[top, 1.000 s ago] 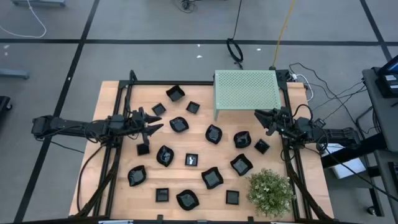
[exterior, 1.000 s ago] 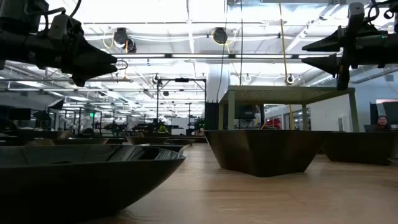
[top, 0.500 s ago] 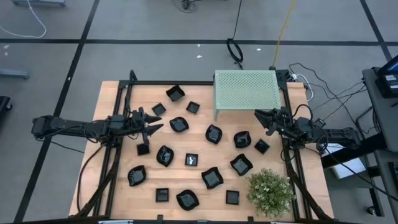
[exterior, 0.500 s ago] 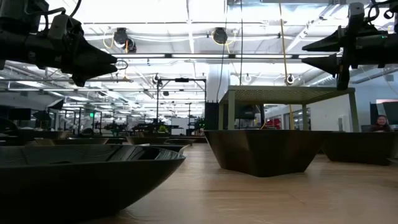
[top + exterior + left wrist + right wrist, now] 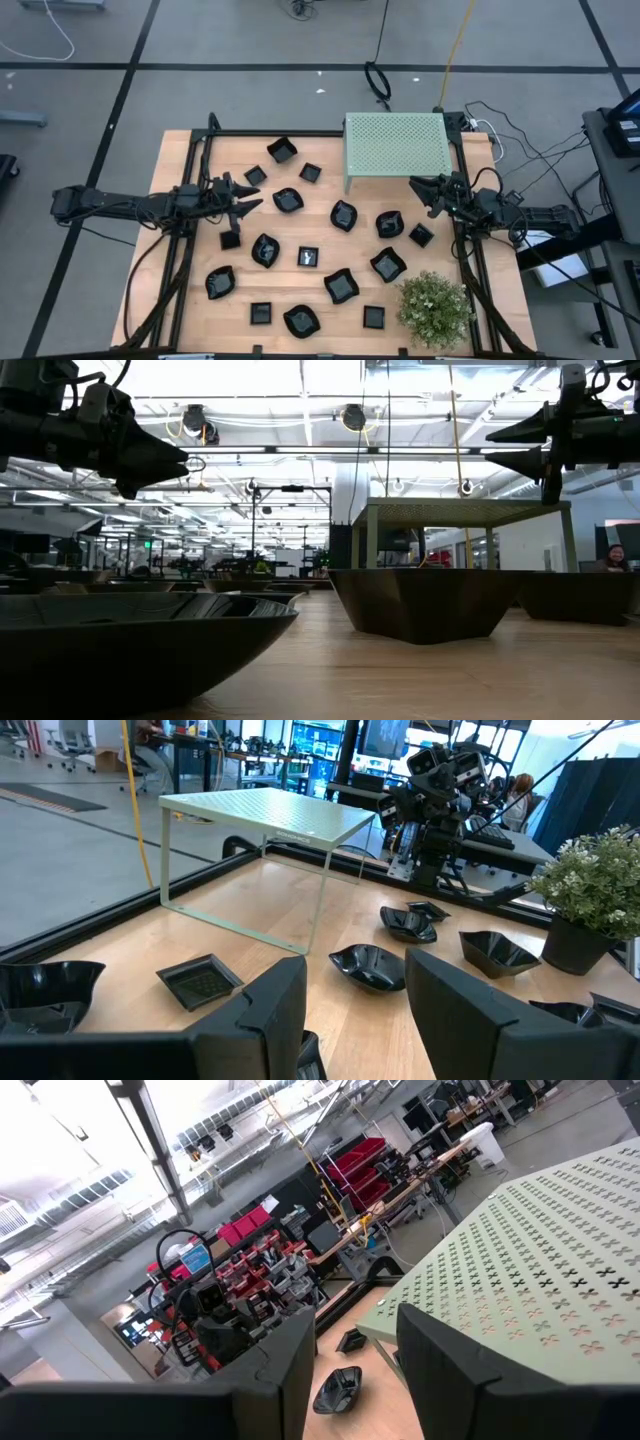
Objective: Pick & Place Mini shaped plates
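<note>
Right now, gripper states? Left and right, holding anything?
Left gripper: fingers open, empty, above the table's left side.
Right gripper: fingers open, empty, beside the green stand.

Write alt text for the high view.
Sixteen small black plates lie scattered on a wooden table, with a pale green perforated stand at back right and a bushy plant at front right. Both end effectors, left and right, hover open, empty.
</note>
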